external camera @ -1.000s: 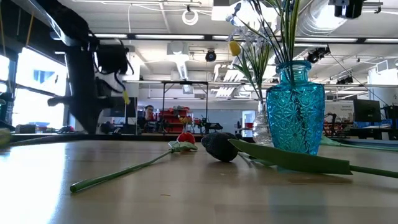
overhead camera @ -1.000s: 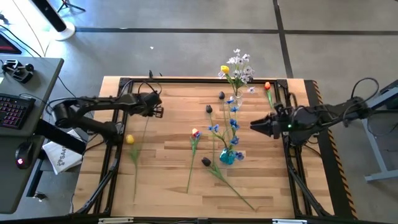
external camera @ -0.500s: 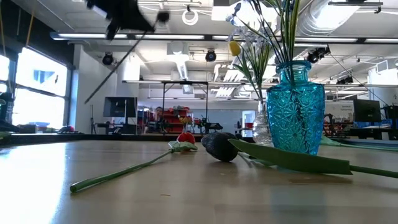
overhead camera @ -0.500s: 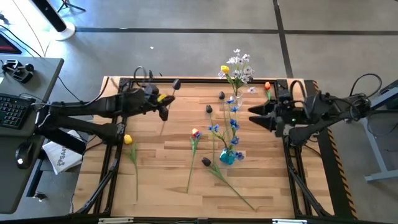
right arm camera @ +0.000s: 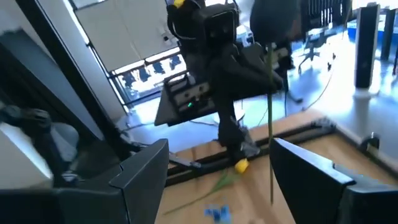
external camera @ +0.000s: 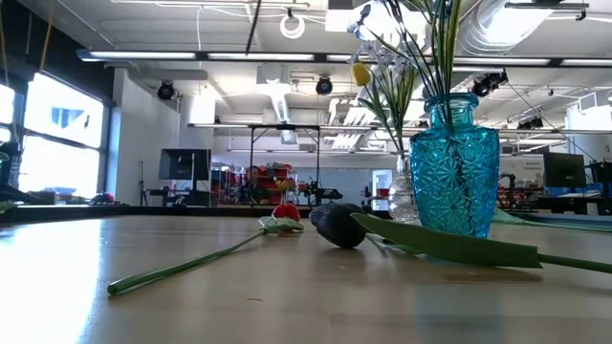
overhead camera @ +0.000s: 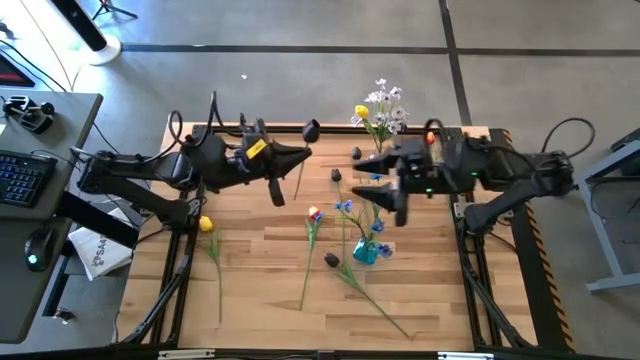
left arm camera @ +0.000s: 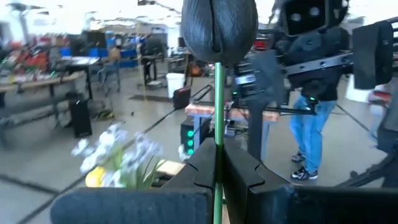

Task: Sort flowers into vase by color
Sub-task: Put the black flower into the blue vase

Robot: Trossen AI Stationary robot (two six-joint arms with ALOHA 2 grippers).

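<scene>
My left gripper (overhead camera: 300,157) (left arm camera: 216,169) is over the table's far middle, shut on a dark purple tulip (overhead camera: 311,130) (left arm camera: 219,28). My right gripper (overhead camera: 378,184) (right arm camera: 227,180) is open and faces it from the right, above the vases. In its wrist view the tulip's stem (right arm camera: 269,124) shows between its fingers, farther off. The blue vase (overhead camera: 365,253) (external camera: 456,177) holds blue sprays. A clear vase (external camera: 400,201) behind it holds white-lilac and yellow flowers (overhead camera: 380,112). A yellow tulip (overhead camera: 207,224), a red-orange tulip (overhead camera: 314,213) and dark tulips (overhead camera: 331,260) lie flat on the table. My left gripper pinches the dark purple tulip's thin green stem (left arm camera: 217,124) between its two fingers, a short way below the head. The fingers come level from the table's left and lie across the stem. The tulip is lifted clear and stands nearly upright, head up, with its lower stem (overhead camera: 297,185) hanging below.
More dark tulips (overhead camera: 336,175) lie near the vases, and a red-orange one (overhead camera: 430,138) lies by the far right edge. A black frame (overhead camera: 186,260) runs along the table's sides. Bare wood (overhead camera: 260,270) lies toward the near edge. A person (left arm camera: 311,124) stands beyond the table.
My left gripper has risen and moved right toward the vases, turning level. It has carried the dark purple tulip up off the table, so the stem now hangs clear. My right gripper has moved left from the table's right edge to above the vases.
</scene>
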